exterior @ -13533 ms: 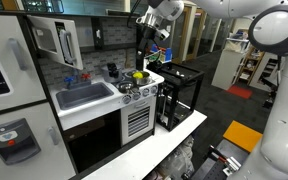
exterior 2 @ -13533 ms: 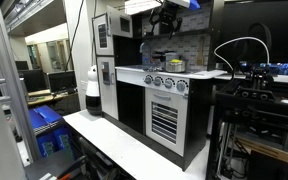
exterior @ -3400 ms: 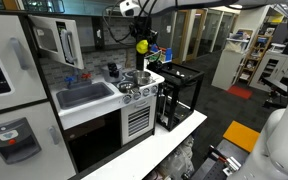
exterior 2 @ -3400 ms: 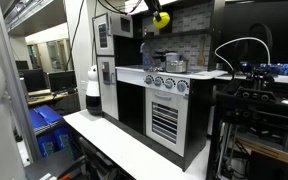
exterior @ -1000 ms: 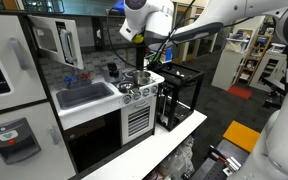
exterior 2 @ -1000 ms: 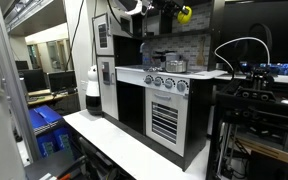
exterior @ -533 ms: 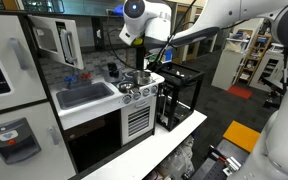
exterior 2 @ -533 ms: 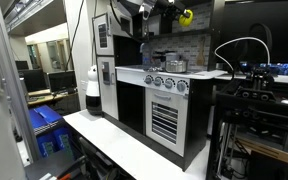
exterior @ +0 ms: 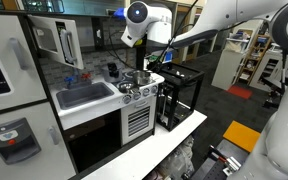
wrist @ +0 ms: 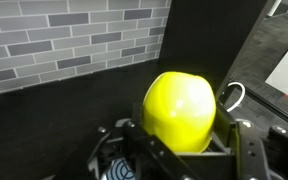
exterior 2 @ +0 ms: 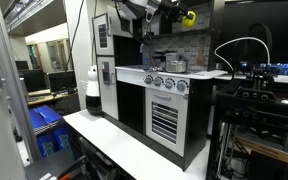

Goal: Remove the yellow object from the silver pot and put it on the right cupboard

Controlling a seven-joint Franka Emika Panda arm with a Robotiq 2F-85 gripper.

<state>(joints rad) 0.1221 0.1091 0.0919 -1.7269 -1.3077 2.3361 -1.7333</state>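
The yellow object [wrist: 180, 108], a smooth bright ball, fills the middle of the wrist view, and my gripper [wrist: 184, 130] is shut on it, with a dark finger [wrist: 240, 142] on each side. Behind it are the grey brick backsplash and a dark panel. In an exterior view the yellow object [exterior 2: 188, 17] hangs high above the stove under the gripper [exterior 2: 183, 11]. The silver pot [exterior: 136, 76] stands on the stove, well below. The white arm does not hide the ball in that view. The dark right cupboard [exterior: 106, 36] lies beside the arm.
A grey sink [exterior: 84, 96] and small blue items [exterior: 72, 78] are left of the stove. A cupboard door with a long handle [exterior: 64, 42] stands open. A black open-frame cabinet [exterior: 180, 95] stands by the kitchen's side.
The arm has shifted slightly toward the kitchen's upper part. The yellow object has been gripped and lifted out of the silver pot.
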